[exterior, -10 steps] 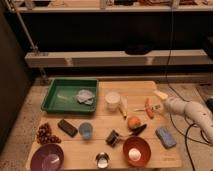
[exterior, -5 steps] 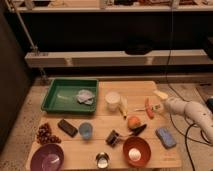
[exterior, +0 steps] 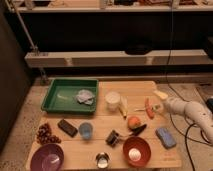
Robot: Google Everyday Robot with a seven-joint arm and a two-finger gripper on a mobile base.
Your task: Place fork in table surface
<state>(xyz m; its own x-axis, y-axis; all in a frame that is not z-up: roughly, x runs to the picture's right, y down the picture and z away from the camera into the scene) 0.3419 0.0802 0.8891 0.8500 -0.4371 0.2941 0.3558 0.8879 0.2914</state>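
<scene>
As the table appears from above: a light plank table (exterior: 150, 90) fills the lower half of the frame, with dark shelving behind it.
Robot arm: a white arm enters from the right edge and reaches left over the table's right side.
Hand: the hand (exterior: 158, 100) hangs over the right part of the table, just right of the orange-red stick, with its two pale fingers spread apart.
Fork: the fork (exterior: 140, 109) looks like a thin pale sliver lying flat on the table, just left of the orange-red stick and apart from the hand; its tines cannot be made out.
Orange-red stick: the orange-red stick (exterior: 148, 107) lies on the boards right of centre.
Green tray: the green tray (exterior: 55, 95) sits at the table's upper left and holds a crumpled grey-blue cloth (exterior: 85, 97).
Centre: a white cup (exterior: 113, 100) stands with a pale yellow item (exterior: 123, 106) just beside it.
Below centre: an orange fruit (exterior: 133, 122) rests near a black-handled utensil (exterior: 137, 131).
Left side: a dark block (exterior: 67, 127), a blue cup (exterior: 86, 130) and dark red grapes (exterior: 46, 134).
Front edge: a purple bowl (exterior: 47, 159), a small metal cup (exterior: 102, 160) and a red bowl (exterior: 136, 151).
Lower right: a blue sponge (exterior: 165, 137).
</scene>
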